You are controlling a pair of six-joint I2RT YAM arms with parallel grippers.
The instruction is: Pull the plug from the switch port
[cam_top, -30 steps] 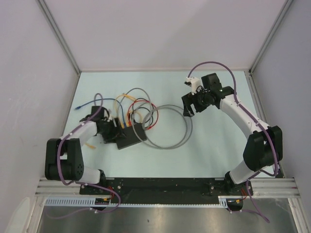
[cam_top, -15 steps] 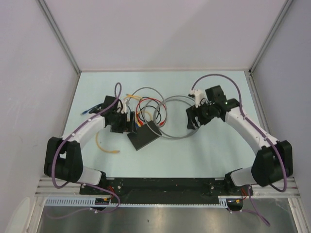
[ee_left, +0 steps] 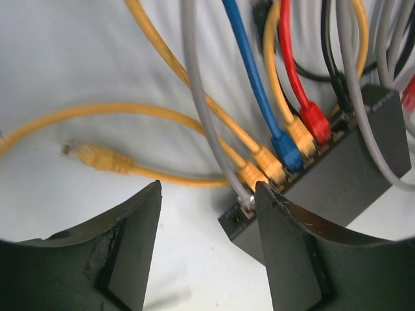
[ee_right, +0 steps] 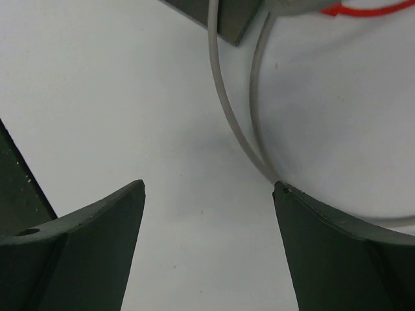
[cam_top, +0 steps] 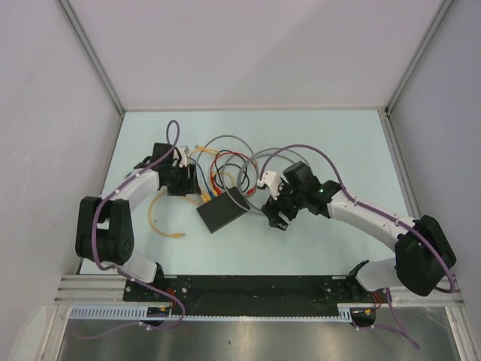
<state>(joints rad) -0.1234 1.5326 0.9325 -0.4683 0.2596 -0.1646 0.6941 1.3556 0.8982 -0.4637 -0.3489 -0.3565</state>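
The switch (cam_top: 222, 210) is a flat black box lying mid-table, with several cables plugged along its back-left edge. The left wrist view shows the switch (ee_left: 350, 175) with grey, yellow, blue (ee_left: 285, 150) and red (ee_left: 315, 120) plugs seated in its ports. A loose yellow plug (ee_left: 91, 156) lies on the table to the left, out of any port. My left gripper (cam_top: 189, 183) is open and empty, just left of the plug row (ee_left: 207, 188). My right gripper (cam_top: 272, 214) is open and empty, right of the switch, above bare table (ee_right: 207, 186).
Grey cable loops (cam_top: 259, 169) lie behind and to the right of the switch, and one strand (ee_right: 224, 103) passes just ahead of my right fingertips. A yellow cable (cam_top: 158, 218) curls on the table to the left. White walls enclose the table.
The switch has slid and turned to the right. A yellow cable still lies loose on the left. My left gripper moved back-left; my right arm swung down and left to the switch.
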